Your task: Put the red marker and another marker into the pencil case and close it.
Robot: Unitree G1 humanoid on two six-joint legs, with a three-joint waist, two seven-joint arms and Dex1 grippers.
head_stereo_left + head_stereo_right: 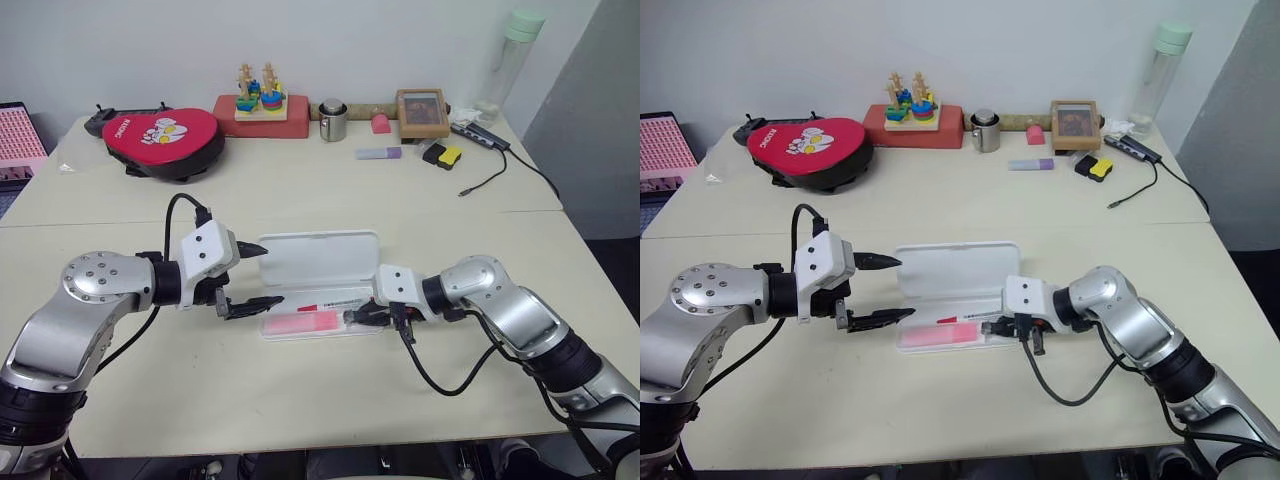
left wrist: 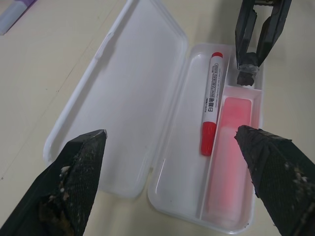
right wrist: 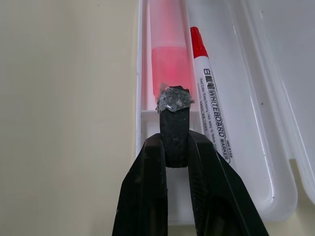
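Observation:
The white pencil case (image 1: 318, 258) lies open mid-table, its lid flat on the far side. In its tray lie the red marker (image 2: 210, 110) and, in the nearer compartment, the pink highlighter (image 2: 231, 147). My left gripper (image 1: 272, 275) is open at the case's left end, one finger over the lid and one over the tray's near corner. My right gripper (image 1: 358, 316) is at the tray's right end, low over the divider beside the highlighter. It is shut on a small dark cap-like piece (image 3: 173, 101) with a greyish tip.
Along the table's far edge stand a red pouch (image 1: 165, 140), a stacking toy (image 1: 258, 95), a metal cup (image 1: 332, 120), a purple highlighter (image 1: 378, 153), a framed picture (image 1: 422, 112), a yellow-black block (image 1: 443, 155) and a bottle (image 1: 510, 60). A cable (image 1: 490, 180) trails at the back right.

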